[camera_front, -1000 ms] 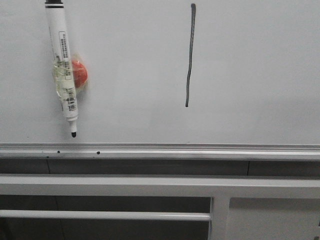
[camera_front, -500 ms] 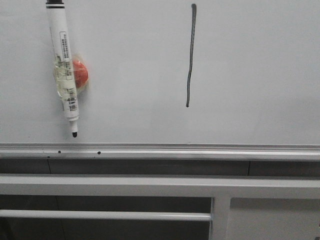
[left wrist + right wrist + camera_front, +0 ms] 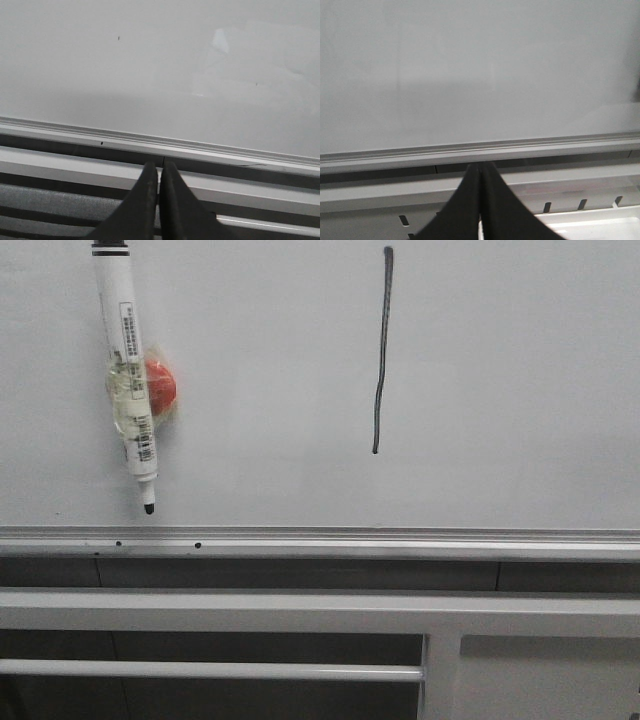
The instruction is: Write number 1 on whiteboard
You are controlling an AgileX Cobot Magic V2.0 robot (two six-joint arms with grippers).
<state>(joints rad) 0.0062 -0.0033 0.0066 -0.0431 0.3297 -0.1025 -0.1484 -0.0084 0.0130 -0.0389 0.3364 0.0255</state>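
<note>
Front view: the number 1 (image 3: 380,350), a thin black slightly wavy stroke, stands on the whiteboard (image 3: 500,390), right of centre. A marker (image 3: 128,380) with an orange disc (image 3: 160,387) beside it sits at the board's left, tip down, well apart from the stroke. No arm shows here.
Left wrist view: left pincer (image 3: 159,172) pressed shut, holding nothing, near the board's silver frame (image 3: 150,142).
Right wrist view: right pincer (image 3: 480,175) closed and empty, also by the frame.
Progress: the stroke looks complete; as far as I can judge, nothing is left to draw.
</note>
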